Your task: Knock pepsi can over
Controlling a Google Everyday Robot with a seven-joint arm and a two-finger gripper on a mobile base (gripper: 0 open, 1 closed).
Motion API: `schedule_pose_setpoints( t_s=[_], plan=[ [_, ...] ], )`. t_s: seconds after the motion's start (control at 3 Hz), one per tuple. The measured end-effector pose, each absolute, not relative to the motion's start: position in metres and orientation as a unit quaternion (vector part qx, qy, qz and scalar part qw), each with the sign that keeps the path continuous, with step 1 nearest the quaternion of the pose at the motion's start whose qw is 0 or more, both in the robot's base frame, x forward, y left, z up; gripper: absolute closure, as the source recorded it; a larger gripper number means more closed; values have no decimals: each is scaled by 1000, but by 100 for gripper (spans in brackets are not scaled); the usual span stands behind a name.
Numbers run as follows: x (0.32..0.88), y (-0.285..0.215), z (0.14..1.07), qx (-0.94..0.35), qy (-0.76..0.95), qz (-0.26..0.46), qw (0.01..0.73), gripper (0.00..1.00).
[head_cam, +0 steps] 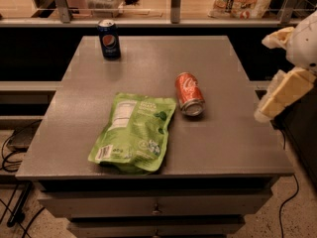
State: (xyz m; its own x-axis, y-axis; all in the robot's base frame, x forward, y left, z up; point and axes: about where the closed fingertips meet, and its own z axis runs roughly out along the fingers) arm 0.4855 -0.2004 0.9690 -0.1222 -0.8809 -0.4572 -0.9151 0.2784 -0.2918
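The pepsi can [109, 39], dark navy with a round red-white-blue logo and a silver top, stands upright near the far left corner of the grey table [148, 68]. The gripper [283, 89], with pale cream fingers, hangs at the right edge of the view, just off the table's right side. It is far from the pepsi can and holds nothing that I can see.
A red Coca-Cola can [188, 93] lies on its side right of the table's middle. A green snack bag [134, 132] lies flat near the front. Drawers sit under the tabletop. A counter with a rail runs behind the table. Cables lie on the floor at left.
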Motion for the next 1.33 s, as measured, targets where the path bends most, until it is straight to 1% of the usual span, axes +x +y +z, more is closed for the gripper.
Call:
schedule_pose_setpoints(
  t_s=[0.33, 0.67, 1.0, 1.33],
  plan=[
    [528, -157, 968, -589, 722, 72, 355, 0],
    [527, -157, 968, -590, 722, 73, 353, 0],
    [544, -131, 969, -579, 712, 107, 384, 0],
    [579, -87, 976, -564, 691, 155, 424, 0]
  ],
)
